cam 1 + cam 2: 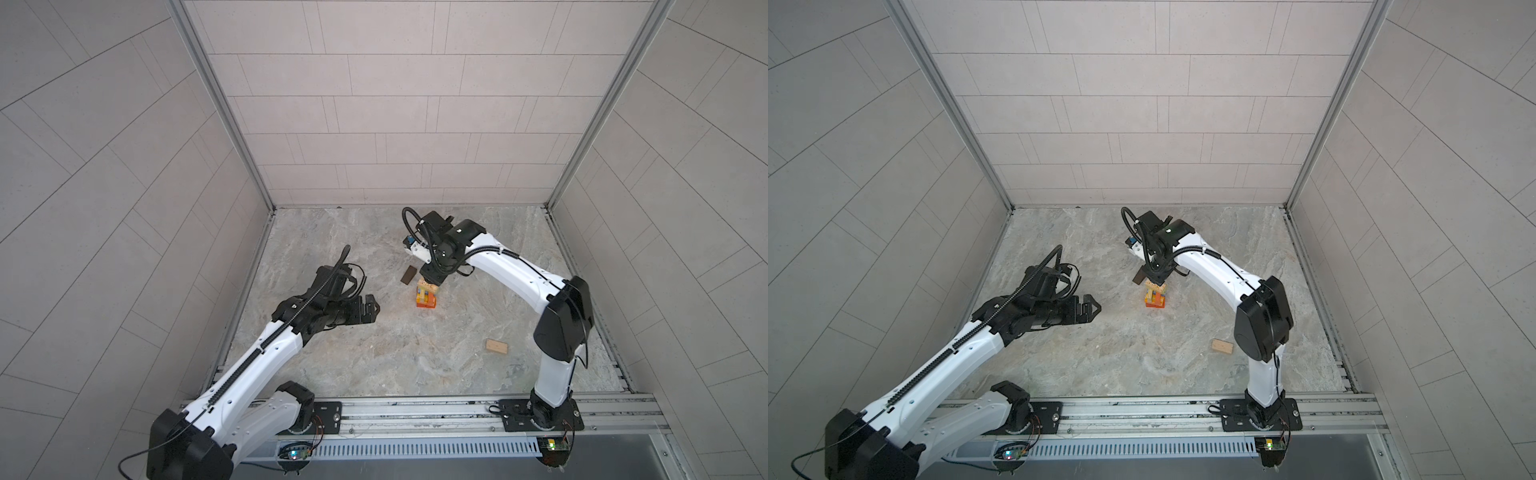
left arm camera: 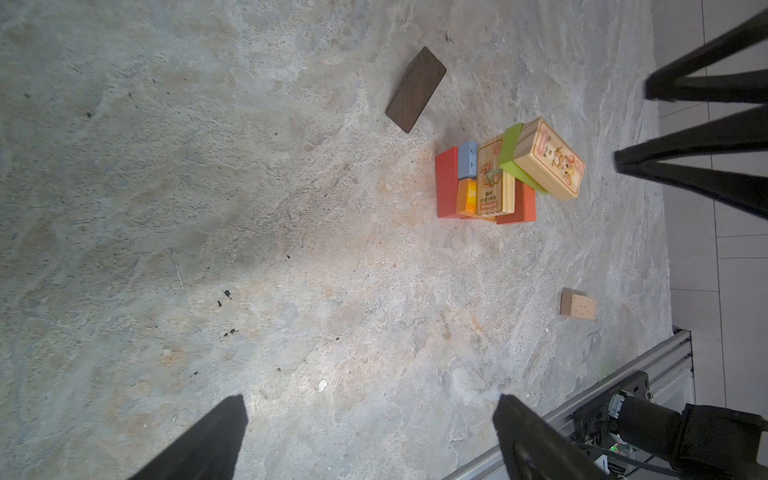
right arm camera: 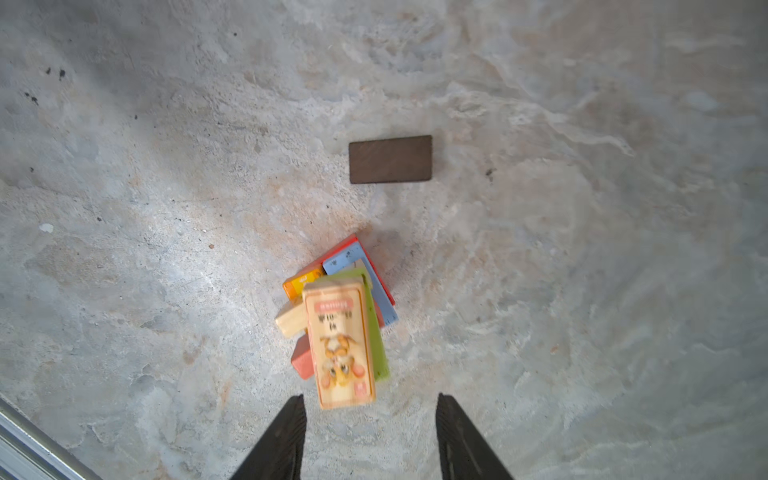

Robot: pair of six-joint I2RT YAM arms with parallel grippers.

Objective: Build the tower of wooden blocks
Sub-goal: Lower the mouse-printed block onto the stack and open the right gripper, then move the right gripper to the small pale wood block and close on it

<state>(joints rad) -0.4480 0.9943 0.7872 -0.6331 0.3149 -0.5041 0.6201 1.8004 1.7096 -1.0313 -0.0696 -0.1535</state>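
At the centre of both top views we see the tower [image 1: 427, 296], a criss-cross stack standing on the marbled surface [image 1: 374, 357]. In the right wrist view its topmost piece is a tan printed block [image 3: 340, 345], lying on top of a green block [image 3: 380, 353] and overhanging the red, orange and light blue pieces beneath. The right end effector [image 3: 370, 436] hangs just above this top block; its jaws stand apart and hold nothing, with the block free between and ahead of them. We judge the step in hand to be the release of the tan printed block onto the stack.

The left end effector [image 2: 370, 436] waits left of centre in the top views, fully spread and empty. Two loose pieces remain on the surface: a dark brown block [image 3: 390, 159], just upper left of the tower in a top view, and a plain tan block [image 1: 496, 346], well apart toward the lower right.

We judge that the next move calls for a straight upward retreat without grazing the overhang, then a grasp of the dark brown block across its narrow width.
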